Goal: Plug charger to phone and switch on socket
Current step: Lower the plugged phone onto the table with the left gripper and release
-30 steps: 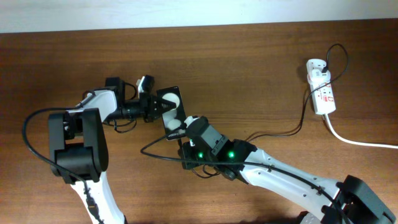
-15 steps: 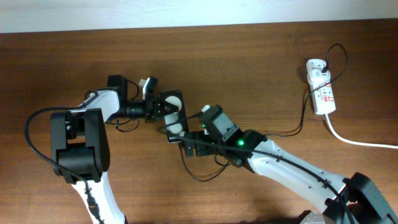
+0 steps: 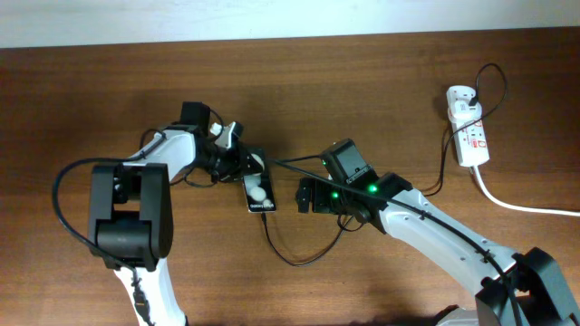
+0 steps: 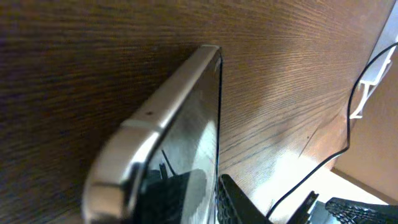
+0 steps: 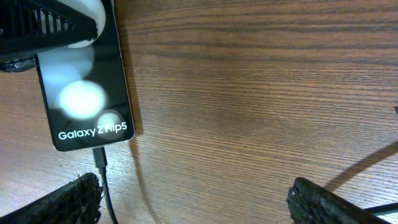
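The black phone (image 3: 259, 192) lies flat on the table, its "Galaxy Z Flip5" lettering (image 5: 95, 132) towards my right gripper. The charger's tip (image 5: 99, 155) sits in the phone's lower end, and its thin black cable (image 3: 292, 262) loops away over the wood. My left gripper (image 3: 239, 165) reaches over the phone's upper end (image 5: 74, 56), one pad (image 4: 239, 205) close against the glass; whether it still presses is unclear. My right gripper (image 5: 205, 202) stands open just right of the phone, nothing between its fingers. The white socket (image 3: 468, 127) lies at the far right.
A thick white cord (image 3: 526, 206) runs from the socket to the right edge. The pale wall strip (image 3: 290, 18) borders the far side of the table. Both arms' bases and black cables take up the front left and front right.
The phone, held tilted by my left gripper before, now lies flat. My right gripper has let go of the charger, opened and drawn back to the right.
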You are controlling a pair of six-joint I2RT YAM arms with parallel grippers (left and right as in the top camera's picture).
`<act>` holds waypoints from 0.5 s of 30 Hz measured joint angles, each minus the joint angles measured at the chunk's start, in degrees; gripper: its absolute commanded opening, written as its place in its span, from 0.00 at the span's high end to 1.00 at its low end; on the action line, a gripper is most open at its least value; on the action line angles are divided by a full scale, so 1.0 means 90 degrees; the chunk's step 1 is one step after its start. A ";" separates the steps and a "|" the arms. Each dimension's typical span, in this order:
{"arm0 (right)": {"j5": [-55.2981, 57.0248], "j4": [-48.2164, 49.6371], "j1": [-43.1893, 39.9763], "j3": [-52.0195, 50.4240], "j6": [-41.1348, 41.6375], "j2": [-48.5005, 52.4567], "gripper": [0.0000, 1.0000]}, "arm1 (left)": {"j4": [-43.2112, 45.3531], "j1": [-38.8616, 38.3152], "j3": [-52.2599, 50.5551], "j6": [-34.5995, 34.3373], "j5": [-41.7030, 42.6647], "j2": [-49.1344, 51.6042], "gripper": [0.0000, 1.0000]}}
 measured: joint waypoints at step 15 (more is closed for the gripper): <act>0.0002 -0.0002 0.0000 0.0000 0.0000 0.0000 0.01 | 0.0012 0.0000 0.0126 -0.0012 0.0325 -0.0228 0.01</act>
